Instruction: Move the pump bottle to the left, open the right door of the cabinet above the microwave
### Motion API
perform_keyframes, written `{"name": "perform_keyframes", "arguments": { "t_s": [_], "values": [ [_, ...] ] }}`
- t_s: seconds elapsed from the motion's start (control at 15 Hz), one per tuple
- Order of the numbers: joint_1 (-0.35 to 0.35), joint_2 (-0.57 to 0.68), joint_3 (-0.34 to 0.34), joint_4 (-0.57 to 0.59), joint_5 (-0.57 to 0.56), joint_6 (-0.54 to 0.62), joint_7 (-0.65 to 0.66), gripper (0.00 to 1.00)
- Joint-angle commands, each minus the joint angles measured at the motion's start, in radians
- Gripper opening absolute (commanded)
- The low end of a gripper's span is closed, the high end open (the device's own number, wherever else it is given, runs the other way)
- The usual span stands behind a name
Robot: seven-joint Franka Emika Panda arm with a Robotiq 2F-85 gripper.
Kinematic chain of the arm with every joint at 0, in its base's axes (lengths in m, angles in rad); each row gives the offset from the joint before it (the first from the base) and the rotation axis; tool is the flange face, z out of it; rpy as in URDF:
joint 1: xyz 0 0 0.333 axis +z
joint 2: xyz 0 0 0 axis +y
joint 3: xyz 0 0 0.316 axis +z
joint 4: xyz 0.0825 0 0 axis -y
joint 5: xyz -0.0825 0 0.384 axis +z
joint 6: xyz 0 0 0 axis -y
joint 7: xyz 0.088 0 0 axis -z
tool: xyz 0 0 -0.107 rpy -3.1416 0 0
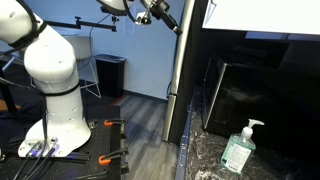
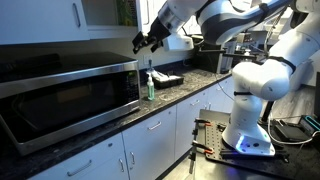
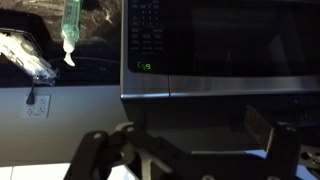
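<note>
The pump bottle (image 2: 150, 85), pale green with a white pump, stands on the dark counter to the right of the black microwave (image 2: 70, 100). It also shows in an exterior view (image 1: 240, 148) and, upside down, in the wrist view (image 3: 72, 25). My gripper (image 2: 143, 42) hangs open and empty in the air above the bottle, level with the white cabinet (image 2: 40, 20). In the wrist view its fingers (image 3: 185, 150) are spread wide in front of the microwave (image 3: 220, 50). The right door of the cabinet above the microwave is open.
A tall dark panel (image 1: 180, 80) stands beside the microwave (image 1: 270, 90). A dark tray (image 2: 168, 78) lies on the counter behind the bottle. A wall outlet (image 3: 38, 103) sits on the backsplash. The robot base (image 2: 250, 100) stands on a raised black board by the counter.
</note>
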Motion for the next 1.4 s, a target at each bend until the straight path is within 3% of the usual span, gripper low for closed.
{"name": "perform_keyframes", "arguments": {
  "t_s": [0.0, 0.4, 0.8, 1.33],
  "values": [
    [-0.033, 0.004, -0.007, -0.072, 0.153, 0.081, -0.11, 1.0],
    [-0.102, 0.114, 0.002, -0.153, 0.436, 0.175, -0.365, 1.0],
    [-0.131, 0.265, 0.059, -0.115, 0.592, 0.123, -0.562, 1.0],
    [-0.187, 0.511, 0.18, 0.061, 0.544, -0.021, -0.444, 1.0]
  ]
}}
